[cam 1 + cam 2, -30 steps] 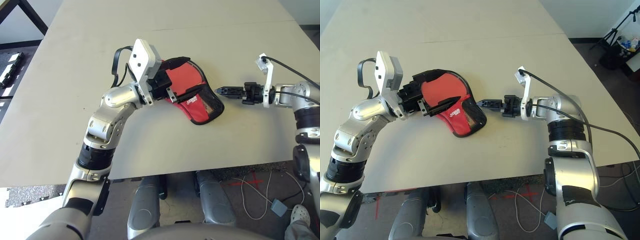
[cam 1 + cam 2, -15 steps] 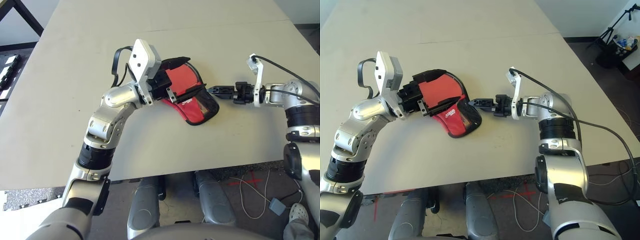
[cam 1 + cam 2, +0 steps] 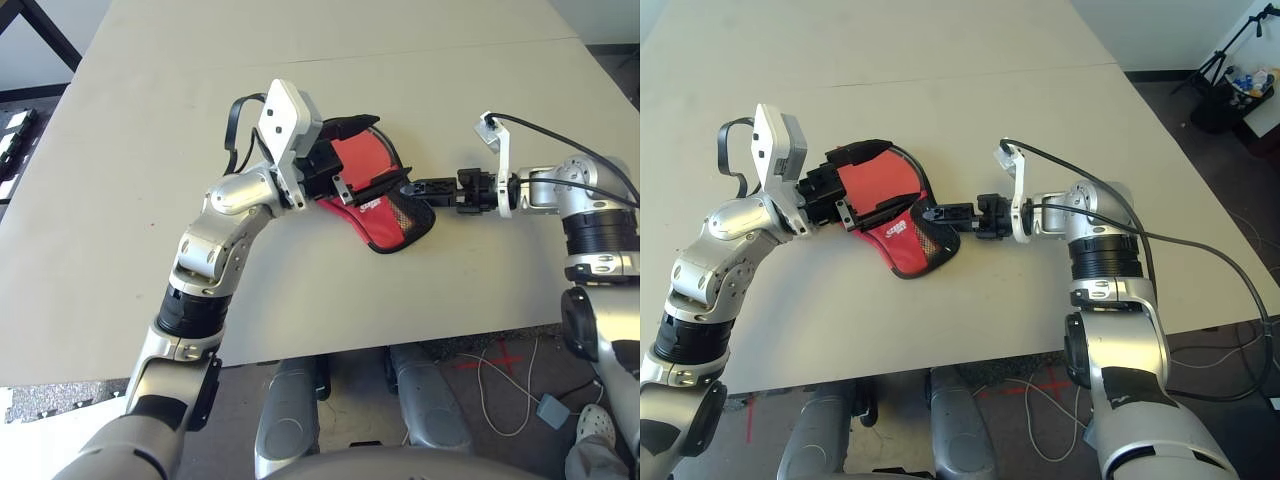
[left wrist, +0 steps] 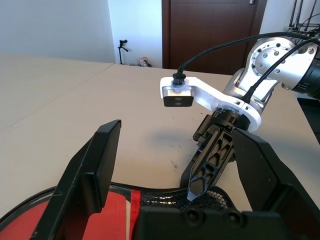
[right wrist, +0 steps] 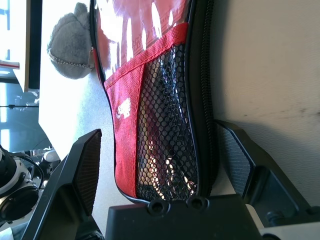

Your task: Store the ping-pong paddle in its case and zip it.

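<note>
1. Left of centre in the head views, the left hand (image 3: 365, 185) is wide open at the rounded end of the paddle-shaped red fabric case (image 3: 385, 205). I cannot tell whether its black fingers (image 4: 97, 170) press the cloth. If they do not, a push from the other side may slide the case across the pale matte worktop (image 3: 150, 150).
2. At centre, the case lies limp on the worktop, with black zipper edging, a black mesh pocket (image 5: 167, 135) and a small white logo (image 3: 372, 203). A red layer (image 4: 60, 220) shows inside; whether it is the ping-pong paddle's rubber face I cannot tell.
3. Right of centre, the right hand (image 3: 412, 187) reaches level to the mesh end, fingers (image 5: 85, 160) spread wide either side of it, holding nothing. The open mesh could snag a fingertip, or the hand could pinch soft cloth instead of the zipper.
</note>
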Tool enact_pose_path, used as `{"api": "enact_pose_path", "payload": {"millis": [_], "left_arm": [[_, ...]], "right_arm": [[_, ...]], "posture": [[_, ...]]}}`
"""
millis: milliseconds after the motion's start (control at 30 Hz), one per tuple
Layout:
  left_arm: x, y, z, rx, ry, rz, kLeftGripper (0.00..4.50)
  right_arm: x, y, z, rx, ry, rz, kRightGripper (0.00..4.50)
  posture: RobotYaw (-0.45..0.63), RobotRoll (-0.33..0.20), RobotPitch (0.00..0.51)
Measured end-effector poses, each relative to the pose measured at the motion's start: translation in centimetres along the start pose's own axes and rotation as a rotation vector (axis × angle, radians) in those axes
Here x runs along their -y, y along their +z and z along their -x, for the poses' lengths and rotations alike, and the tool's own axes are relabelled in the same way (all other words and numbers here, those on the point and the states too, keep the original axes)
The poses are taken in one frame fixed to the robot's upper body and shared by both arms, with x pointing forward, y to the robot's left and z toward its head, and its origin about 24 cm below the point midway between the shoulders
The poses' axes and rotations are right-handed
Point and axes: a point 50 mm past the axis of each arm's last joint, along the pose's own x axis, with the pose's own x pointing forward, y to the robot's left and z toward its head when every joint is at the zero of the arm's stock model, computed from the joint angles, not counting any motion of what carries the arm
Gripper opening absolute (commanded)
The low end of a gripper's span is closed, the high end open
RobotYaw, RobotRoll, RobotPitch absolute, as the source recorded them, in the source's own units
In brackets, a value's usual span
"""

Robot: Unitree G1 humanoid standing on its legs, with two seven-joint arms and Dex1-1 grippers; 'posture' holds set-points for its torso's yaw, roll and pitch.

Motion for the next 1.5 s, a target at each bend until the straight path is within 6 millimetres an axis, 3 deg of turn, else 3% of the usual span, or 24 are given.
{"api": "enact_pose_path", "payload": {"millis": [233, 300, 733, 1100, 1500], "left_arm": [[0.1, 0.0, -0.1, 0.012, 0.000, -0.002, 4.50], [0.1, 0.0, -0.1, 0.013, 0.000, -0.002, 4.50], [0.1, 0.0, -0.2, 0.016, 0.001, -0.003, 4.50], [0.0, 0.0, -0.2, 0.014, 0.012, -0.012, 4.50], [-0.2, -0.3, -0.2, 0.009, 0.024, -0.011, 4.50]], "right_arm": [[-0.3, 0.2, -0.4, -0.024, -0.027, -0.018, 4.49], [-0.3, 0.2, -0.4, -0.030, -0.034, -0.024, 4.17], [0.2, -0.4, -0.1, -0.136, -0.185, -0.010, 0.12], [0.3, -0.7, 0.3, -0.140, -0.188, -0.038, 0.02], [0.8, -3.1, 2.3, -0.122, -0.129, -0.092, 0.02]], "posture": [[0.02, 0.000, 0.292], [0.02, 0.000, 0.291], [0.03, 0.000, 0.292], [0.02, 0.000, 0.296], [0.01, 0.000, 0.298]]}}
